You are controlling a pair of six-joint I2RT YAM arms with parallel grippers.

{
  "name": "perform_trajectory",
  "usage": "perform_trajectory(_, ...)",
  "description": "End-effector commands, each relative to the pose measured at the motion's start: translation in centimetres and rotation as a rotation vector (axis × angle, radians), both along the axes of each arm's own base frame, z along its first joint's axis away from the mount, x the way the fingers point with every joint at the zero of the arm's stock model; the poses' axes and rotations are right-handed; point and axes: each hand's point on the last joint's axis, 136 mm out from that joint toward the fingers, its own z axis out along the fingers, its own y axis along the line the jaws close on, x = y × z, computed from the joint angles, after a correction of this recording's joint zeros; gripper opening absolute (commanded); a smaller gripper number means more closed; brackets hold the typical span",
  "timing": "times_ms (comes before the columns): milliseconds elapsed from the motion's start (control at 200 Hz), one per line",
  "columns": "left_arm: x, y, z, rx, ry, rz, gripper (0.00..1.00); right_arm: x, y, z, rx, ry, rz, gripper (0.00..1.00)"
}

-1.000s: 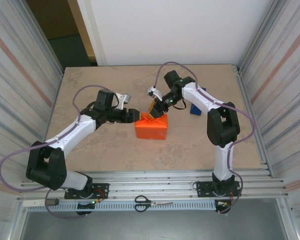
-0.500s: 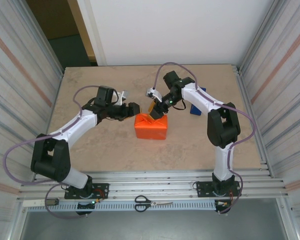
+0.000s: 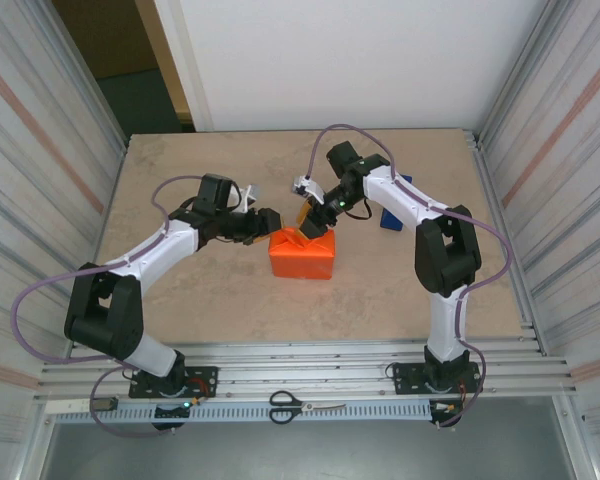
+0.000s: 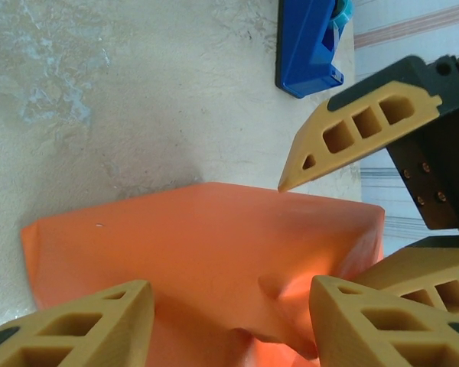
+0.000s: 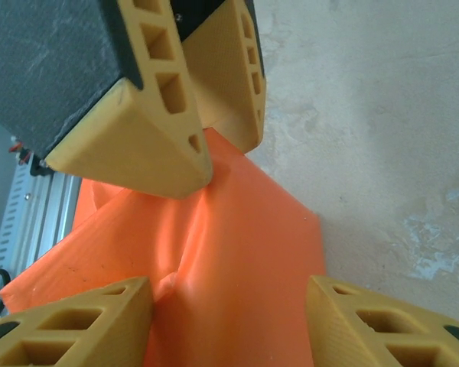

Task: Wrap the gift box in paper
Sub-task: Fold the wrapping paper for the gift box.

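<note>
Nearest in, scissors (image 3: 305,406) lie on the metal rail (image 3: 310,375), well to the near side of the paper (image 3: 302,258). The paper sits mid-surface, draped over the box. The box itself is hidden, and only orange folds show.

The left hand (image 4: 231,297) hovers at the paper's far-left corner, fingers spread wide, gripping nothing. The right hand (image 5: 229,287) hangs over the paper's far edge, also spread and holding nothing, with its tips close to the left hand's.

That's the danger, I'd say. Two released hands crowd one edge, and a loose flap (image 3: 305,234) stands up there with no tape that I can see. Nothing pins it, so it may spring back and undo the fold. A clumsy closing could crumple or tear the thin sheet, shove the light bundle sideways, or knock the fingers together.

A blue tape dispenser (image 3: 392,215) waits right of the paper and a little beyond it. The surface (image 3: 180,300) is pale, mottled and stone-look. Ribbed metal panels (image 3: 40,150) flank the paper on both sides. Beyond it are a white wall (image 3: 330,60) and a dark doorway (image 3: 110,40) off to the left.
</note>
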Motion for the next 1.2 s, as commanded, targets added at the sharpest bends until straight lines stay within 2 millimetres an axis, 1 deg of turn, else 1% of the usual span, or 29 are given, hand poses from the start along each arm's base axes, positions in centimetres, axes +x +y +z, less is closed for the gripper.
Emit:
perform_trajectory(0, -0.6, -0.3, -0.3, -0.003, -0.016, -0.028, 0.55, 0.1, -0.5, 1.5, 0.002, -0.024, -0.034, 0.55)
perform_trajectory(115, -0.5, -0.4, -0.2, -0.007, -0.038, -0.031, 0.53, 0.1, -0.6, 1.8, 0.015, -0.026, -0.035, 0.56)
perform_trajectory(266, -0.4, -0.2, -0.6, 0.008, -0.047, -0.025, 0.47, 0.5, -0.6, 2.4, 0.027, -0.022, -0.055, 0.56)
perform_trajectory(321, -0.5, -0.2, -0.8, 0.013, -0.046, -0.027, 0.45, 0.8, -0.5, 3.3, 0.053, -0.018, -0.076, 0.57)
perform_trajectory(401, -0.6, -0.1, -1.3, 0.022, -0.038, -0.032, 0.45, 1.7, -0.2, 5.2, 0.103, -0.027, -0.13, 0.59)
perform_trajectory(466, -0.6, 0.0, -1.7, 0.033, -0.032, -0.027, 0.44, 3.0, -0.3, 6.7, 0.128, -0.046, -0.213, 0.62)
perform_trajectory(531, -0.6, 0.0, -1.8, 0.033, -0.031, -0.026, 0.45, 4.5, -1.0, 8.3, 0.144, -0.064, -0.331, 0.66)
perform_trajectory(616, -0.7, -0.1, -1.6, 0.029, -0.034, -0.033, 0.45, 6.5, -3.0, 10.2, 0.159, -0.063, -0.545, 0.72)
perform_trajectory(656, -0.7, -0.2, -1.5, 0.029, -0.038, -0.034, 0.46, 7.0, -4.2, 11.1, 0.17, -0.052, -0.651, 0.76)
perform_trajectory(711, -0.7, -0.3, -1.5, 0.029, -0.041, -0.038, 0.46, 7.5, -6.5, 11.0, 0.142, -0.001, -0.829, 0.82)
perform_trajectory(757, -0.7, -0.3, -1.4, 0.028, -0.041, -0.039, 0.46, 7.5, -8.7, 10.4, 0.099, 0.1, -0.992, 0.86)
perform_trajectory(792, -0.8, -0.4, -1.4, 0.027, -0.042, -0.041, 0.46, 6.9, -9.9, 9.9, 0.08, 0.193, -1.071, 0.87)
perform_trajectory(822, -0.8, -0.4, -1.4, 0.027, -0.042, -0.041, 0.46, 6.2, -10.9, 9.0, 0.054, 0.284, -1.132, 0.88)
perform_trajectory(852, -0.8, -0.4, -1.4, 0.028, -0.042, -0.043, 0.47, 5.2, -11.8, 7.9, 0.019, 0.376, -1.19, 0.88)
perform_trajectory(902, -0.8, -0.5, -1.3, 0.026, -0.045, -0.045, 0.47, 3.7, -12.7, 6.0, -0.028, 0.485, -1.262, 0.89)
perform_trajectory(967, -0.8, -0.6, -1.3, 0.026, -0.045, -0.047, 0.47, 1.8, -12.7, 4.3, -0.059, 0.561, -1.283, 0.92)
perform_trajectory(1012, -0.8, -0.7, -1.3, 0.024, -0.047, -0.051, 0.48, 0.7, -12.3, 3.5, -0.078, 0.579, -1.267, 1.0)
perform_trajectory(1027, -0.8, -0.7, -1.3, 0.025, -0.047, -0.051, 0.48, 0.4, -12.1, 3.3, -0.087, 0.585, -1.261, 0.98)
perform_trajectory(1077, -0.7, -0.7, -1.2, 0.026, -0.052, -0.052, 0.48, -0.4, -11.8, 2.8, -0.123, 0.599, -1.255, 0.98)
perform_trajectory(1197, -0.6, -0.6, -1.3, 0.036, -0.051, -0.055, 0.48, -1.2, -9.7, 2.3, -0.158, 0.625, -1.181, 0.98)
